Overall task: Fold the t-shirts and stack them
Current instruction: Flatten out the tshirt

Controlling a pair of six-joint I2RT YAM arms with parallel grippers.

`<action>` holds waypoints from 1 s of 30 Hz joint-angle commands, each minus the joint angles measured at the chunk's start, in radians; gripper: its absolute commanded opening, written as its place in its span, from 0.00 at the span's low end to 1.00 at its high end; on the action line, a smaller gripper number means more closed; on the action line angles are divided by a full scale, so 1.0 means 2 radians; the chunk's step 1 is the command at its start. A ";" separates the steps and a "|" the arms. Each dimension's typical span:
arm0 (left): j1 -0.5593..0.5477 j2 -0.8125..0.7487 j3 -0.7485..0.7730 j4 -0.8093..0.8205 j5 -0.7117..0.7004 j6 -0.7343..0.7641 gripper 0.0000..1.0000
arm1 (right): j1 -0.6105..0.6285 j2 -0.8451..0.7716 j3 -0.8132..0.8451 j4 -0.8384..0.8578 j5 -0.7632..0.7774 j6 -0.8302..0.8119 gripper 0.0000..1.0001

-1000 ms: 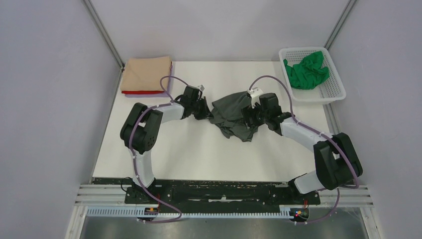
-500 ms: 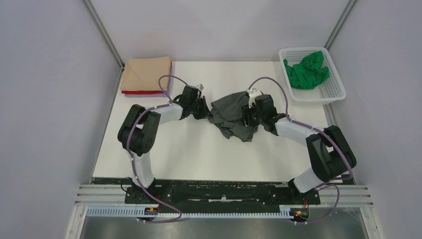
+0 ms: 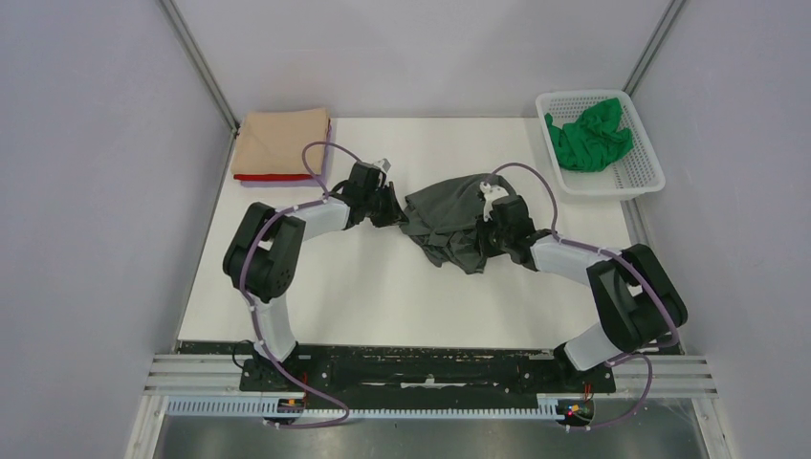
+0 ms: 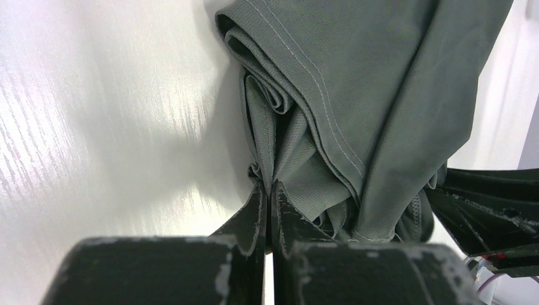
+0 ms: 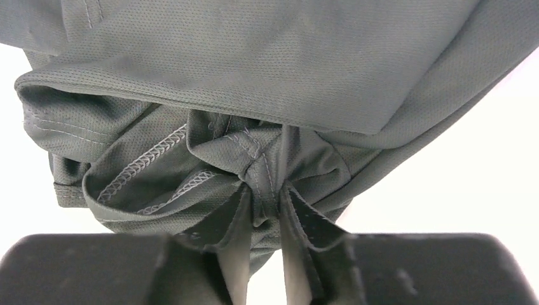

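Note:
A crumpled dark grey t-shirt (image 3: 445,215) lies mid-table between both arms. My left gripper (image 3: 394,208) is at its left edge, shut, with a thin bunch of cloth pinched at the tips (image 4: 267,187). My right gripper (image 3: 483,237) is at the shirt's near right side. A seamed fold of the grey cloth (image 5: 267,57) is squeezed between that gripper's fingers (image 5: 267,190). A bright green t-shirt (image 3: 588,134) lies bunched in the basket. A folded tan t-shirt (image 3: 282,142) rests on a red one (image 3: 273,177) at the back left corner.
The white mesh basket (image 3: 643,180) stands at the back right corner of the white table (image 3: 363,287). Grey walls with metal posts enclose the table on both sides and behind.
My right gripper has moved a little nearer along the grey shirt's right side, and its jaws have closed from wide open onto a fold. The left gripper has stayed shut and has shifted slightly.

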 commanded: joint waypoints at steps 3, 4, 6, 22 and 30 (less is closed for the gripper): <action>-0.003 -0.028 0.001 -0.002 -0.009 0.024 0.02 | 0.001 -0.031 0.001 0.055 0.023 0.017 0.15; -0.003 -0.030 0.001 -0.005 -0.012 0.026 0.02 | 0.001 -0.030 0.007 0.054 0.025 0.018 0.15; -0.003 -0.037 0.001 -0.012 -0.025 0.030 0.02 | 0.001 -0.034 0.017 0.045 0.058 0.015 0.14; -0.003 -0.203 0.061 -0.095 -0.281 0.105 0.02 | -0.067 -0.158 0.051 0.035 0.232 -0.033 0.00; -0.003 -0.303 0.107 -0.029 -0.363 0.175 0.02 | -0.085 -0.222 0.123 0.082 0.246 -0.121 0.00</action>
